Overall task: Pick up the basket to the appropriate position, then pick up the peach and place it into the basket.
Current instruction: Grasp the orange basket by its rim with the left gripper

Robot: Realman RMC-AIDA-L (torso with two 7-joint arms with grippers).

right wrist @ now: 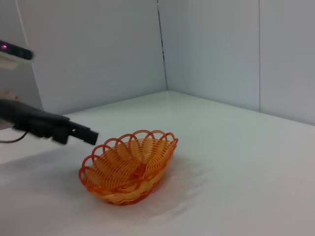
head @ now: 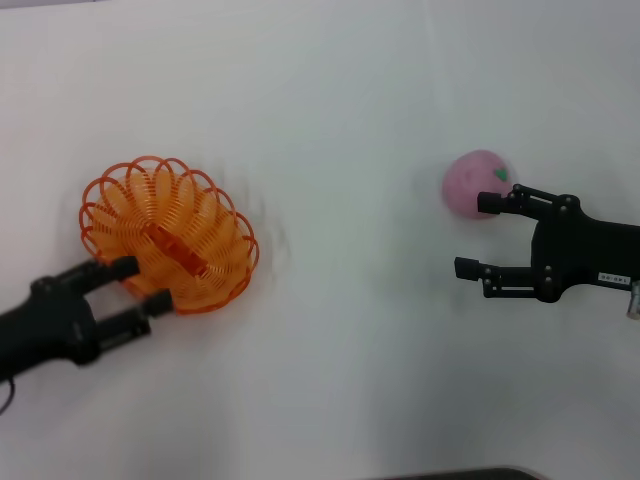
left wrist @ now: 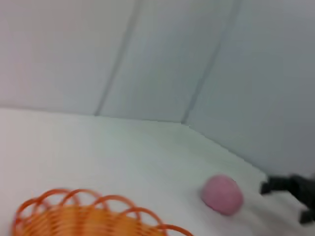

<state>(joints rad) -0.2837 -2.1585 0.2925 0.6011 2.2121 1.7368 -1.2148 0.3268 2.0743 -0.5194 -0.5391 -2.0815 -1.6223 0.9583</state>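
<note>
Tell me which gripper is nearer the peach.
Right. The right gripper is open right beside the peach, one fingertip near it. The left gripper is far across the table, open at the basket rim.

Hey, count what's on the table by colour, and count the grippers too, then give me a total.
Orange: 1, the basket
Pink: 1, the peach
Black: 2, the left gripper open at the basket's rim, the right gripper open beside the peach
Total: 4
</note>
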